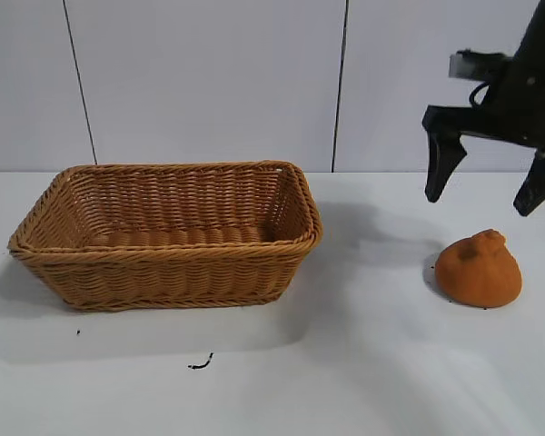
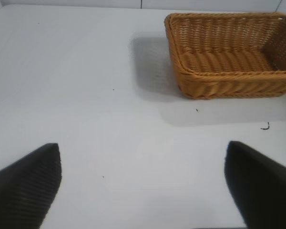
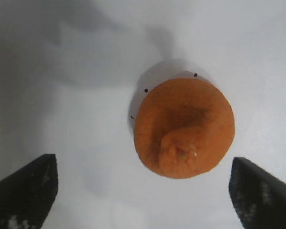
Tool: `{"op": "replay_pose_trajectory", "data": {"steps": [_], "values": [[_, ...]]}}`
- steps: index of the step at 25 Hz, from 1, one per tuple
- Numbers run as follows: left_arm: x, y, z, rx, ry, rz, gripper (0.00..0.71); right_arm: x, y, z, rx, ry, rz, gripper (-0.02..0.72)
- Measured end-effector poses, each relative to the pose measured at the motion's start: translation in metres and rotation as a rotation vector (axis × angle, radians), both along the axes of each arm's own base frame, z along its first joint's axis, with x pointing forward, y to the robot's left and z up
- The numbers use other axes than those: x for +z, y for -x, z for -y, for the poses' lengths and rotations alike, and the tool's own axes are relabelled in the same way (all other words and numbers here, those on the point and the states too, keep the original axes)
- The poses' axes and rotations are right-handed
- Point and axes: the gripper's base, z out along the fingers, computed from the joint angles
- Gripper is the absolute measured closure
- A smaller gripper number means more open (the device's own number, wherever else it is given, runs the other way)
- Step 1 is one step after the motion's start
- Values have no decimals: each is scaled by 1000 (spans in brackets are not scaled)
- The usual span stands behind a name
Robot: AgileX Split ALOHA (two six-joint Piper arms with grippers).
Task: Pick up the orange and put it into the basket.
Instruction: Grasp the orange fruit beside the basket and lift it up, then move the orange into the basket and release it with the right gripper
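The orange [image 1: 478, 269] is a dull-orange dome with a knobby bump, resting on the white table at the right. It also shows in the right wrist view [image 3: 183, 128]. My right gripper [image 1: 487, 187] hangs open just above the orange and slightly behind it, its jaws wide apart and empty [image 3: 143, 191]. The basket [image 1: 168, 232] is a tan woven wicker one, standing empty at the left of the table; it also shows in the left wrist view [image 2: 231, 52]. My left gripper [image 2: 143, 186] is open and empty over bare table, away from the basket.
A small dark scrap [image 1: 200, 363] lies on the table in front of the basket. A white panelled wall stands behind the table. Bare table lies between the basket and the orange.
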Motion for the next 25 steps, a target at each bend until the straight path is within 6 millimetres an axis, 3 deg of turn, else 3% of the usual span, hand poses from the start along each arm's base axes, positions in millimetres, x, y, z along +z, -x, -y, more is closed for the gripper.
{"op": "replay_pose_trajectory", "data": {"steps": [4, 6, 8, 11, 12, 13, 14, 19, 20, 25], "values": [[0, 0, 0, 0, 0, 0, 44, -22, -1, 1, 2, 11, -45, 34], [0, 0, 0, 0, 0, 0, 44, -24, -2, 2, 10, 24, -46, 102], [0, 0, 0, 0, 0, 0, 44, -24, -1, 3, 23, 42, -47, 241], [0, 0, 0, 0, 0, 0, 44, -24, 1, 5, 37, 63, -72, 531], [0, 0, 0, 0, 0, 0, 44, -24, 1, 5, 37, 63, -72, 531], [0, 0, 0, 0, 0, 0, 44, -21, 1, 6, 42, 70, -75, 618], [0, 0, 0, 0, 0, 0, 44, -18, 0, 6, 49, 78, -77, 660], [0, 0, 0, 0, 0, 0, 44, 13, -9, 6, 53, 78, -45, 662], [0, 0, 0, 0, 0, 0, 44, 38, -17, 6, 51, 76, 10, 662], [0, 0, 0, 0, 0, 0, 44, 110, -36, 4, 44, 63, 157, 662]]}}
